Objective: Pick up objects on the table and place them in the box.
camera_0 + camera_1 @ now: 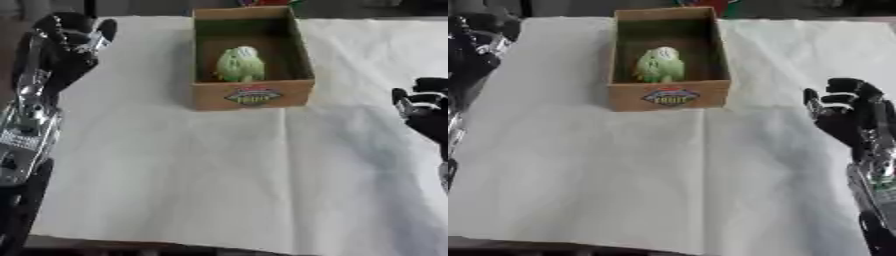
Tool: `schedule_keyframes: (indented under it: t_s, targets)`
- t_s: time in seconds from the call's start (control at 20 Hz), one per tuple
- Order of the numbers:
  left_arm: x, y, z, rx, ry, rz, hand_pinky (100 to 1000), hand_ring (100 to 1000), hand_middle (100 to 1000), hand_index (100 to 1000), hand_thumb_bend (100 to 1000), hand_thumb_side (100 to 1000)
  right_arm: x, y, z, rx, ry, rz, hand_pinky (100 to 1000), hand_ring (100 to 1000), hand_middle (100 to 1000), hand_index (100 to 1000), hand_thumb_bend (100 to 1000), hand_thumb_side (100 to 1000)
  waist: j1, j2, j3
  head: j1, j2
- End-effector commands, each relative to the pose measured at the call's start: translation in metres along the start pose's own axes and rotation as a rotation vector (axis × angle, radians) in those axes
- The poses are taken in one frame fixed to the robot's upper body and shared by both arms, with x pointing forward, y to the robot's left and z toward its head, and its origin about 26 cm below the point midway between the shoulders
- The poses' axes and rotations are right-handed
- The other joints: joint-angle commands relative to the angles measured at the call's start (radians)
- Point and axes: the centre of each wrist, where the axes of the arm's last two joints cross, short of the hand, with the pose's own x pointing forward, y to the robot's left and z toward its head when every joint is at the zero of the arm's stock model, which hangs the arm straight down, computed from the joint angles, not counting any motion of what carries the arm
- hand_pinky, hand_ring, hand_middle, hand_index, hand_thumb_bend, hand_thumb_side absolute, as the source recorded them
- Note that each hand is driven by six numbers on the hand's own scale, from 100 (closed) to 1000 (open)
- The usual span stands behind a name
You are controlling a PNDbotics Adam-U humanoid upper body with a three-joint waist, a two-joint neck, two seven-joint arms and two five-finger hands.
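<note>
Sitting inside the cardboard box (pixel 252 95), near its front wall, is a green and white toy (pixel 240 64), rounded and upright. I judge it light and probably soft, something that would give a little under the fingers; if I had to lift it again I would take it across its round middle from above, since the box walls crowd the sides. The box stands at the far middle of the white cloth (pixel 219 175), label facing me. I see nothing else lying loose on the cloth, so I judge the task near done. My left hand (pixel 74 35) is raised at the far left, clear of the box, fingers curled and empty. My right hand (pixel 846 107) hovers at the right edge, fingers curled, holding nothing.
</note>
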Motion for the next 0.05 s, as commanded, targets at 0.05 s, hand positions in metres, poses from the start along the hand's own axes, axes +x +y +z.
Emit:
schedule_keyframes:
  t_s: [0.05]
  targets:
    - [0.008,0.0057,-0.0016,0.0,-0.03,-0.005,663,593,588,695,565,416,0.0095,-0.0048,-0.0049,-0.011,-0.031,-0.003,572,612,588,657,374,100,-0.003,-0.017,-0.001,-0.002,-0.006]
